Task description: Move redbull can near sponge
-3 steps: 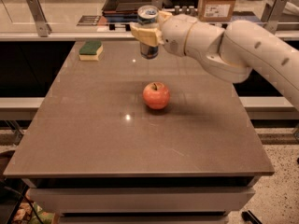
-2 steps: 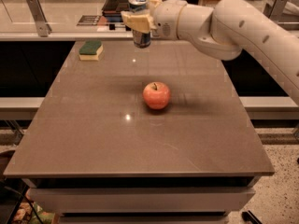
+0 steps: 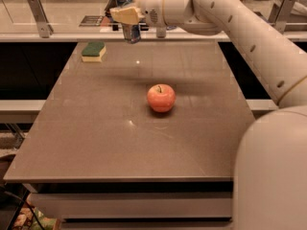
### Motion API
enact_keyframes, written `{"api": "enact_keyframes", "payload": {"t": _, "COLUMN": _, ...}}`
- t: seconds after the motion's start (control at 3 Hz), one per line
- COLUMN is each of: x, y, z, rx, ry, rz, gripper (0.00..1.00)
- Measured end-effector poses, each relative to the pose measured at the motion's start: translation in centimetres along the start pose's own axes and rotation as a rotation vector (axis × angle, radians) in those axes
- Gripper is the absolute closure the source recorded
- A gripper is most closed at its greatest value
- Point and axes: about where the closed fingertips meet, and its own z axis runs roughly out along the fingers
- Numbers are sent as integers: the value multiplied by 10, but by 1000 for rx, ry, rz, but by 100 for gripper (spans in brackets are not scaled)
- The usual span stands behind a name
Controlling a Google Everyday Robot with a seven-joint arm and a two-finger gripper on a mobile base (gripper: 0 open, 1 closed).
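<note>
My gripper point(image 3: 126, 16) is shut on the redbull can point(image 3: 130, 31) and holds it in the air above the far edge of the table. The can's silver top shows above the cream fingers point(image 3: 123, 15) and its blue body below them. The sponge point(image 3: 93, 51), dark green on top with a yellow base, lies on the table at the far left, a short way left of and below the can.
A red apple point(image 3: 161, 97) sits near the middle of the brown table point(image 3: 96, 143). My white arm point(image 3: 249, 42) reaches in from the right. A counter with a metal bracket point(image 3: 39, 16) and dark objects runs behind the table.
The gripper has carried the can left and toward the far edge, closer to the sponge. The apple and sponge have not moved.
</note>
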Motion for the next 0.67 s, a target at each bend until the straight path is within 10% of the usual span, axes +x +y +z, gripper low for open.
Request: {"api": "enact_keyframes", "payload": {"t": 0.67, "x": 24, "y": -18, "z": 32, "rx": -26, "ry": -12, "rz": 20, "gripper": 100}}
